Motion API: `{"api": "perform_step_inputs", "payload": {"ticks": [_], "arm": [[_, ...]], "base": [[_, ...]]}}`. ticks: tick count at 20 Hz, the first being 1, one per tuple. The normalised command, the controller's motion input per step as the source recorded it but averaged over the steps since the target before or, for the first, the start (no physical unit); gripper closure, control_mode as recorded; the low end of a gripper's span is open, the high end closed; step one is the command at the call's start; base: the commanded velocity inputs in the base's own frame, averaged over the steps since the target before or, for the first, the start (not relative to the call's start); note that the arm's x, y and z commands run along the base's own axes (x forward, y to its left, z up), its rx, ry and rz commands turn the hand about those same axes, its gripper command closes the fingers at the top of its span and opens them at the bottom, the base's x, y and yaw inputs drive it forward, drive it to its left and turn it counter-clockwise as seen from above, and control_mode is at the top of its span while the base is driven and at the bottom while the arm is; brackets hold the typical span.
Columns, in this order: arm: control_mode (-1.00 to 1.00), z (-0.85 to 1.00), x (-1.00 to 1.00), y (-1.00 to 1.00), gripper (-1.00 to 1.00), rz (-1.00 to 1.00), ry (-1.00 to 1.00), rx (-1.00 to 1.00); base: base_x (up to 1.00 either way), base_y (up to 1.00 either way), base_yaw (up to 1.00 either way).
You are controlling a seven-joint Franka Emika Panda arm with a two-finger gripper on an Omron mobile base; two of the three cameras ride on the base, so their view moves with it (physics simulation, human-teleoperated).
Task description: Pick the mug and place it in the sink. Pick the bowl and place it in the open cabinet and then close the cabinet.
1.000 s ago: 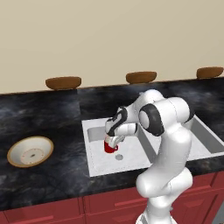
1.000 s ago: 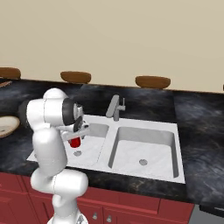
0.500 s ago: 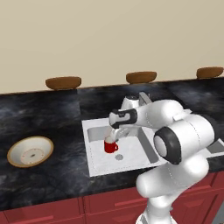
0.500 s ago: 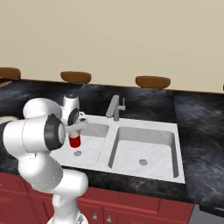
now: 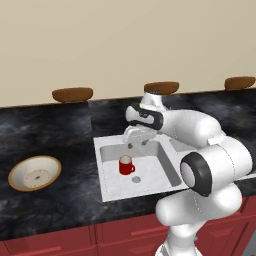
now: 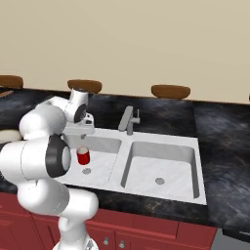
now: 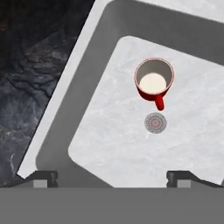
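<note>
The two-finger end effector (image 5: 136, 143) is held with its jaws spread wide and nothing between them, above the left basin of the white-grey rectangular double-basin sink (image 5: 106, 192). In the hand view, its dark fingertips (image 7: 43, 178) are seen far apart, with the basin floor visible between them.

Below the end effector, the small bright red mug with a side handle and pale inside (image 5: 125, 165) stands upright on the floor of that basin, just beside the round drain (image 7: 155, 123), with the handle turned toward the drain. The mug is free of the end effector. The other basin, beyond the grey metal faucet (image 6: 128, 120), holds nothing apart from its own drain.

The first part of the task is judged complete: the mug has been delivered into the sink. What remains is the wide shallow cream-white bowl with a tan-brown rim (image 5: 34, 173), which lies on the dark marbled table (image 5: 55, 130) well to the left of the sink, apparently empty. It must still be lifted, carried to the cabinet and shut in.
</note>
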Motion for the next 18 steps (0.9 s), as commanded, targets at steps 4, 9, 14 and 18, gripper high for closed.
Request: {"api": "perform_step_inputs", "payload": {"ticks": [4,9,14,18], "arm": [[-1.0,0.18,-0.08,0.13,-1.0,-0.03,0.0,0.22],[-1.0,0.06,-0.04,0.67,-1.0,-0.15,-0.05,0.07],[-1.0,0.0,0.0,0.77,-1.0,-0.2,-0.06,0.0],[-1.0,0.0,0.0,0.7,-1.0,-0.25,0.0,0.03]], "base": [[0.0,0.0,0.0],[0.0,0.0,0.0],[0.0,0.0,0.0],[0.0,0.0,0.0]]}}
